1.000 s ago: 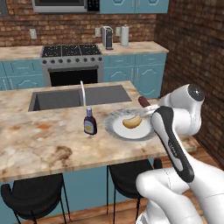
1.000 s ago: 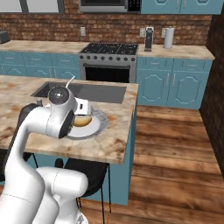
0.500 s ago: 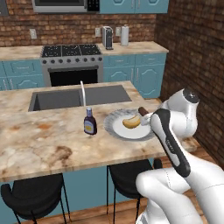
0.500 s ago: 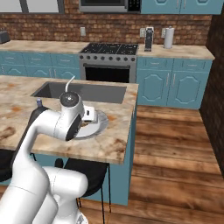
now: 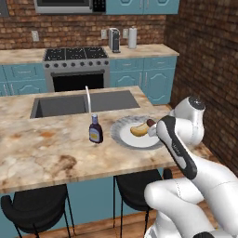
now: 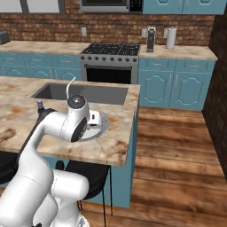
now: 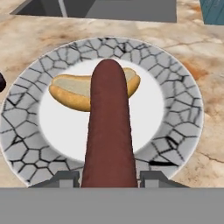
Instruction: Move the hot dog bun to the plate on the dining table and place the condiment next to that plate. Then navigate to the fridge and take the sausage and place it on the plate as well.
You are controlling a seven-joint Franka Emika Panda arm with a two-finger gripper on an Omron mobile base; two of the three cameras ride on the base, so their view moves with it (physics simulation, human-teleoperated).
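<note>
Hand view: the sausage (image 7: 108,127) runs lengthwise up the middle, its near end pinched between the two dark finger tips (image 7: 59,179), its far rounded end reaching over the bun.
Claw (image 7: 108,178): closed on the sausage, narrow, poised above the plate.
Sausage: dark red-brown, raised over the plate, not lying on it; from the left base view only its tip (image 5: 151,123) peeks out beside the arm.
Hot dog bun (image 7: 76,91): lies on the white centre of the plate, pale split side up, crosswise to the sausage; also seen from the left base view (image 5: 138,130).
Plate (image 7: 177,103): wide, round, grey crackled rim with white centre, resting on the bench near its right-hand end (image 5: 122,135); in the right base view its rim (image 6: 103,124) shows past the arm.
Condiment (image 5: 95,129): dark bottle with a yellow-orange label, upright on the bench just left of the plate, apart from it; its cap (image 6: 39,104) shows behind the arm in the right base view.
Bench (image 5: 46,148): the marbled beige-brown dining table top, with an inset grey sink (image 5: 69,104) and a thin faucet (image 5: 87,97) behind the bottle.
Arm (image 5: 179,148): white, bent over the right end of the bench, hand low over the plate.
Stools (image 5: 35,209): black seats tucked under the near edge.
Background: stove (image 5: 76,65) against the brick wall.
</note>
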